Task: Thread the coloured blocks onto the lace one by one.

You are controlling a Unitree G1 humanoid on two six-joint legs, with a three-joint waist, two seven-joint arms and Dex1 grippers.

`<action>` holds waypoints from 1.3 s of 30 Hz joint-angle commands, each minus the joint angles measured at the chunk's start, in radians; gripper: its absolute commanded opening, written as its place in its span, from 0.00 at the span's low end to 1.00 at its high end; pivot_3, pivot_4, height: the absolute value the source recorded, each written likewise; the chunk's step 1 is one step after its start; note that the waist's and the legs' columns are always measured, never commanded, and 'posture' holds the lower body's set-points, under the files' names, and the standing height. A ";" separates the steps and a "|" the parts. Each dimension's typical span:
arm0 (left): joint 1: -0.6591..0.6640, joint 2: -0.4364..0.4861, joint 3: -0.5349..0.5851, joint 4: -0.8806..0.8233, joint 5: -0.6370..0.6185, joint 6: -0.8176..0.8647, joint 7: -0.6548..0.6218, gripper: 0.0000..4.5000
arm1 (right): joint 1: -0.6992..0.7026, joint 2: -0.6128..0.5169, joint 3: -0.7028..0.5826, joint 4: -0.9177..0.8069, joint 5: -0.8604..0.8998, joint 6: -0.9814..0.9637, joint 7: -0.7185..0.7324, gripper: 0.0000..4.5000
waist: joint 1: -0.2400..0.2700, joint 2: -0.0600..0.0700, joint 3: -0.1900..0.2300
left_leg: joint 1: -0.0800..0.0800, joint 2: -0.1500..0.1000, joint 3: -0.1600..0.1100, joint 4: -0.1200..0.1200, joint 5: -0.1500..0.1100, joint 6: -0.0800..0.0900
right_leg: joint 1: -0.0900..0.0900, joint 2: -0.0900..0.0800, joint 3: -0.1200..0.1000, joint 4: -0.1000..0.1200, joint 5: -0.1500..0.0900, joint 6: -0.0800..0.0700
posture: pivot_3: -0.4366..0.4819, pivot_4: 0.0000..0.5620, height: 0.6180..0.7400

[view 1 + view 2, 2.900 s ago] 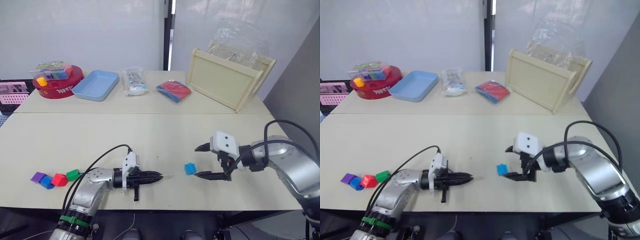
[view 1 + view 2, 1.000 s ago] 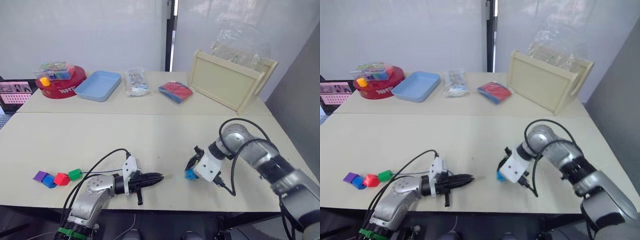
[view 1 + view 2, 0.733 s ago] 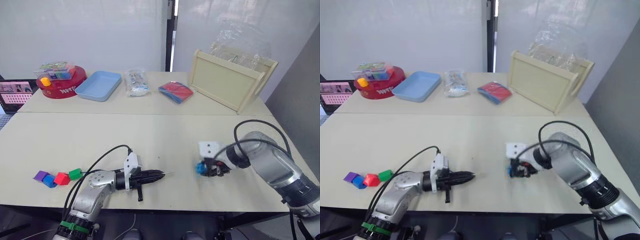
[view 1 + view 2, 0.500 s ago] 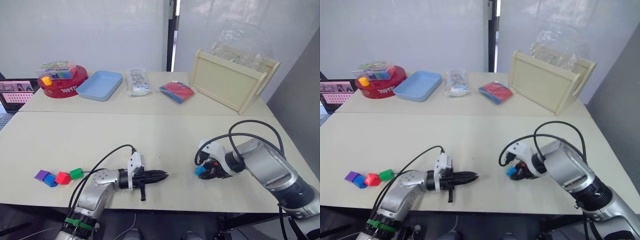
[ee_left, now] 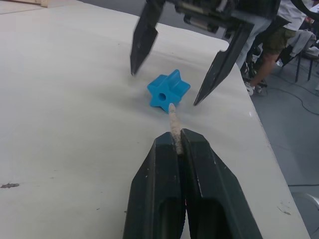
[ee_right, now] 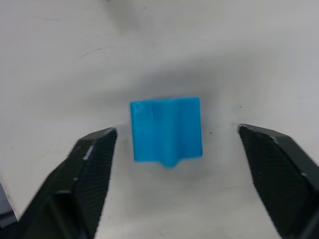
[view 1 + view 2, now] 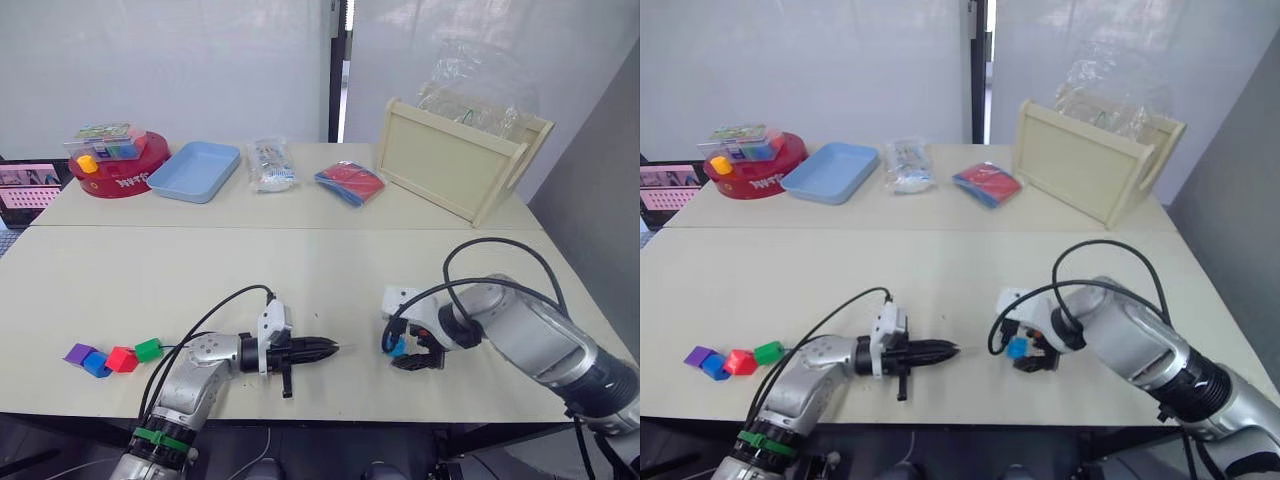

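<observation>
A light blue block lies on the table near the front edge, its hole facing my left gripper. My right gripper is open and straddles it, one finger on each side, neither touching. My left gripper is shut on the lace, whose pale stiff tip points at the block's hole and ends just short of it. To the far left lie the purple, blue, red and green blocks in a tight cluster.
Along the back of the table stand a red round tin, a blue tray, a clear packet, a red and blue packet and a wooden tray. The table's front edge runs just below both grippers.
The right arm has swung through different poses over the light blue block and now straddles it with fingers spread. The left gripper with the lace tip has edged closer to the block.
</observation>
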 commanded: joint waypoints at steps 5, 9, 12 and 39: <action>-0.031 -0.010 -0.014 0.009 0.000 -0.020 -0.028 0.00 | 0.021 -0.001 -0.185 -0.166 0.108 0.046 -0.022 0.99 | 0.002 0.000 0.000 | -0.001 0.000 0.000 0.000 0.000 0.000 | 0.000 0.000 0.000 -0.001 0.000 0.000 | 0.48 0.27 1.00; -0.059 -0.013 -0.023 0.033 0.001 -0.025 -0.050 0.00 | 0.330 -0.017 -0.312 -0.189 0.060 -0.361 -0.071 0.99 | 0.022 -0.003 -0.002 | -0.002 0.000 -0.001 0.001 -0.002 0.003 | 0.001 0.000 -0.001 -0.002 0.000 0.000 | 0.48 0.27 1.00; -0.079 -0.015 -0.027 0.055 0.004 -0.030 -0.066 0.00 | 0.405 -0.065 -0.316 -0.155 0.018 -0.401 -0.103 0.99 | 0.022 -0.002 -0.001 | -0.003 -0.003 0.000 0.003 -0.002 0.003 | 0.001 -0.003 -0.001 -0.002 0.000 0.001 | 0.48 0.27 1.00; -0.108 -0.027 -0.029 0.075 0.037 -0.038 -0.083 0.00 | 0.265 0.027 -0.136 -0.016 -0.018 -0.343 -0.085 0.42 | 0.000 -0.002 -0.001 | -0.002 -0.001 -0.001 0.002 -0.002 0.003 | 0.001 0.000 0.000 -0.001 0.000 0.001 | 0.48 0.27 1.00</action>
